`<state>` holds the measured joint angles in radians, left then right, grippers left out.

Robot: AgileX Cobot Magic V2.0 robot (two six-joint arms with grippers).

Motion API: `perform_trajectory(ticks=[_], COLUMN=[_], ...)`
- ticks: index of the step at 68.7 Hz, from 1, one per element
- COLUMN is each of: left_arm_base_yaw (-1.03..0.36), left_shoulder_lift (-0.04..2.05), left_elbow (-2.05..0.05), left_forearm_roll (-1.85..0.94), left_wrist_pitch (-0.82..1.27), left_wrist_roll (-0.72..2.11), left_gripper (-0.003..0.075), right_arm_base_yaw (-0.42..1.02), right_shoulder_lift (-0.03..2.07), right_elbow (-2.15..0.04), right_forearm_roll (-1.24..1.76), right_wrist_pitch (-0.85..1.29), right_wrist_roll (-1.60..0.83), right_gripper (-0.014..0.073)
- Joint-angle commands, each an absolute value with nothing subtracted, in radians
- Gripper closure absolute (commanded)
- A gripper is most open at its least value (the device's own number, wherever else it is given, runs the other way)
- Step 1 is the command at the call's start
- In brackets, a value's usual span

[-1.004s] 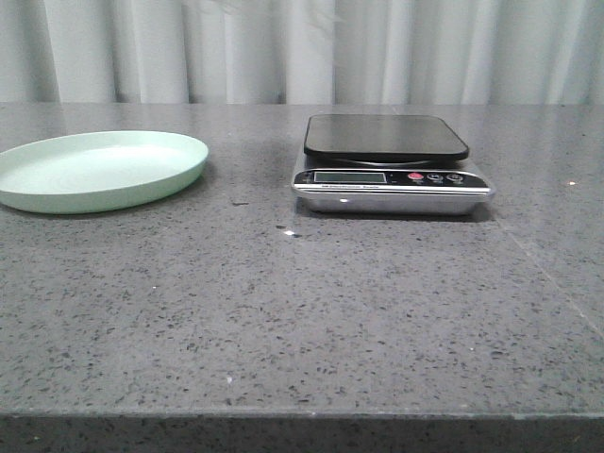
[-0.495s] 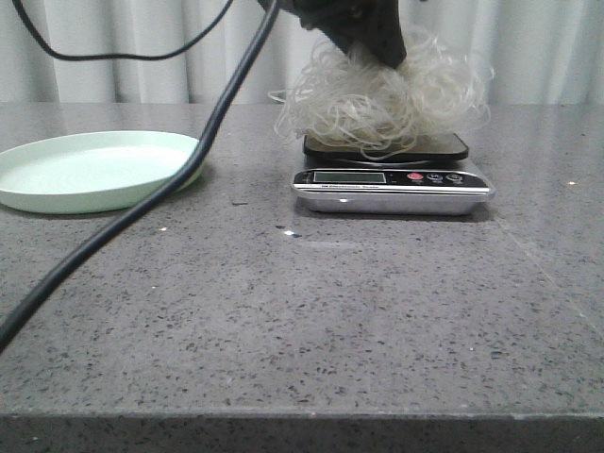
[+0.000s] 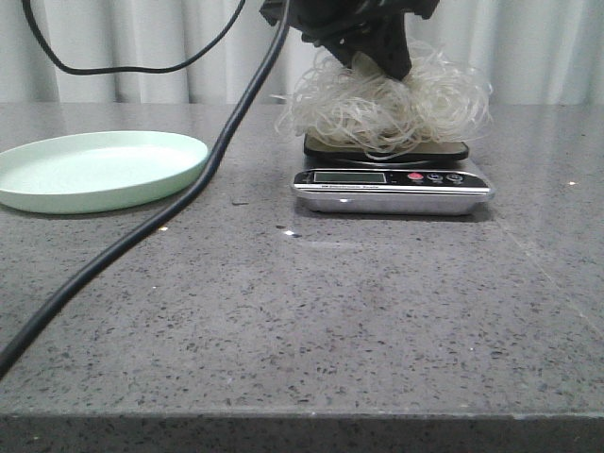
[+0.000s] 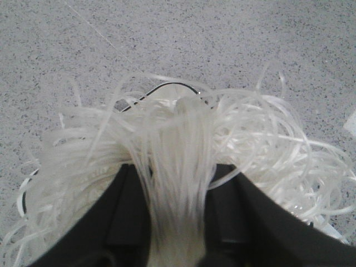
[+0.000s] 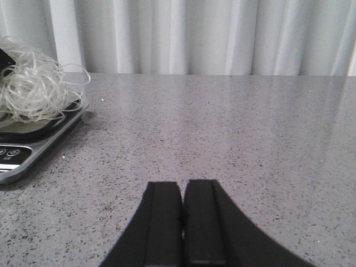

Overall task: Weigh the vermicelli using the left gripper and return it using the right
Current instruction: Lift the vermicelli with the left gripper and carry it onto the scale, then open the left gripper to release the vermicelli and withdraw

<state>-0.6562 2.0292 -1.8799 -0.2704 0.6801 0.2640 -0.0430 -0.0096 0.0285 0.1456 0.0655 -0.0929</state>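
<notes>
Front view: my left claw (image 3: 382, 52) hangs over the scale (image 3: 392, 179), its black body cut off by the upper edge of the frame.
Left claw: clamped on a bundle of vermicelli (image 3: 387, 104) strands that runs up between my two black fingers (image 4: 125, 222).
Vermicelli: a fluffy mound lying on the black platform (image 3: 444, 151), wide enough to hide most of it; loops spill past the platform's edges.
Right claw: my right claw (image 5: 182, 222) shows in the right wrist view, fingers pressed together with only a thin seam between them, holding nothing, low over the bare table (image 5: 250, 139) and well apart from the scale.
Writing: the scale's front strip carries a display (image 3: 349, 176) and a line of small print, too small to read; a red button (image 3: 415, 176) sits beside two dark ones.
Plate: pale green plate (image 3: 94, 170) on the left, its left rim cut off.
Cable: a black cable (image 3: 142, 236) slants across the front view.
Hidden: whether the mound's full weight rests on the platform, I cannot tell.
</notes>
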Motion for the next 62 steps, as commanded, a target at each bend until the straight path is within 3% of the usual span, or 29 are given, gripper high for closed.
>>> perform_trajectory(ticks=[1, 12, 38, 62], left_arm_base_yaw=[-0.665, -0.665, -0.628, -0.441], left_shoulder_lift=[1.972, 1.953, 1.775, 1.488], left_elbow=[-1.915, -1.915, -1.915, -1.768], left_forearm_roll=[-0.284, -0.284, -0.262, -0.165], left_wrist_pitch=[0.633, 0.664, 0.682, 0.680], left_wrist_roll=[0.262, 0.262, 0.262, 0.196], left_gripper=[0.0291, 0.0190, 0.0184, 0.0292], right_arm_base_yaw=[-0.050, -0.050, -0.050, -0.050], right_shoulder_lift=[-0.026, -0.026, -0.026, -0.026], right_elbow=[0.020, 0.020, 0.020, 0.020], right_forearm_roll=[0.146, 0.146, 0.146, 0.146], right_wrist_pitch=[-0.006, -0.006, -0.006, -0.006], right_wrist_roll=[-0.096, -0.096, -0.096, -0.096], right_gripper=[0.0443, 0.0443, 0.0443, 0.0443])
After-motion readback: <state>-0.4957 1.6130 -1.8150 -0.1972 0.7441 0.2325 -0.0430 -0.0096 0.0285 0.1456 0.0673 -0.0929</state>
